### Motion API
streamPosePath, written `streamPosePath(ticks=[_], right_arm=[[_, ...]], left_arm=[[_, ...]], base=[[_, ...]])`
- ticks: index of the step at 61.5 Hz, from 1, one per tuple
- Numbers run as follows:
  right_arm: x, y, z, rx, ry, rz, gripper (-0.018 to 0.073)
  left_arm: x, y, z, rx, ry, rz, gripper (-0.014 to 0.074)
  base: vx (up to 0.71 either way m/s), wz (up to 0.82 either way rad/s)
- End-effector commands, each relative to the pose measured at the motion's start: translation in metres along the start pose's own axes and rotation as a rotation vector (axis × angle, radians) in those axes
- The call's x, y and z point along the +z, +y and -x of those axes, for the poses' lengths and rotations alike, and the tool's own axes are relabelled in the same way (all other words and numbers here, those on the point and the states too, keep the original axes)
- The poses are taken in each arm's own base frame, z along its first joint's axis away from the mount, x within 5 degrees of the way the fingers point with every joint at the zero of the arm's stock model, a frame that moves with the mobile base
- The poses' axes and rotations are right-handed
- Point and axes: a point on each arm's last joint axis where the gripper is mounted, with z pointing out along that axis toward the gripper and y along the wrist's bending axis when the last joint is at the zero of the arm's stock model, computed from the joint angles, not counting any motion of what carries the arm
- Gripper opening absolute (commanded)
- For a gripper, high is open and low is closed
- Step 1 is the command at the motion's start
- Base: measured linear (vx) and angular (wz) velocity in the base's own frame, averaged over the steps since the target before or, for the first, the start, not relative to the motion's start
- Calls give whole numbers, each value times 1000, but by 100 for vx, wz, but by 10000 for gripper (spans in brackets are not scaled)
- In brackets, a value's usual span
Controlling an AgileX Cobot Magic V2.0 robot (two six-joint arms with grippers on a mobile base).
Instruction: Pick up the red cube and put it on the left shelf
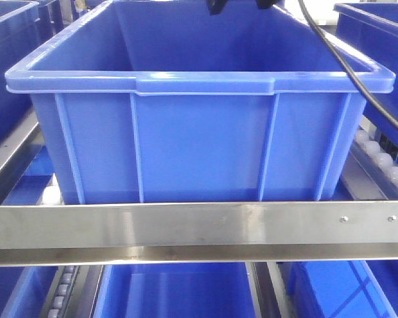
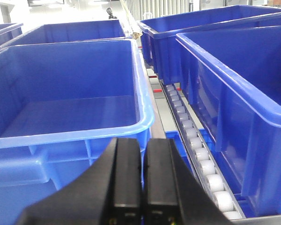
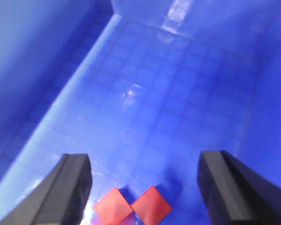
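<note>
Red cube (image 3: 151, 205): two red blocks lying corner to corner on the gridded floor of a blue crate (image 1: 199, 79), between the spread fingers of the right gripper (image 3: 145, 187). Left gripper (image 2: 143, 183): fingers pressed together, holding nothing, beside crates on the left shelf (image 1: 186, 225).

Red cube (image 3: 151, 205) on blue crate floor (image 3: 145, 108)

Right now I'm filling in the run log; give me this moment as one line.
right end effector: open over crate floor | red cubes: two, on floor | left end effector: shut, empty
</note>
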Motion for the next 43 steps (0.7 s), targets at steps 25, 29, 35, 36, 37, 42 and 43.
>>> streamPosePath(ticks=[25,29,35,36,37,42,43], right_arm=[[-124,-27,-22,10,-311,-16,62],[-137,-32,-38,15,-343,-25,61],[-157,-37,-65,21,-385,-39,60],[-160,-37,-71,22,-388,-41,60],[-163,-38,-75,23,-390,-43,60],[-176,-40,-98,27,-404,-57,60],[-178,-40,-102,29,-404,-62,60]], left_arm=[[1,1,0,-5,-54,7,106],[1,1,0,-5,-54,7,106],[1,1,0,-5,-54,7,106],[1,1,0,-5,-54,7,106],[1,1,0,-5,-54,7,106],[1,1,0,-5,-54,7,106],[1,1,0,-5,-54,7,106]], base=[[0,0],[0,0],[0,0],[0,0],[0,0],[0,0],[0,0]])
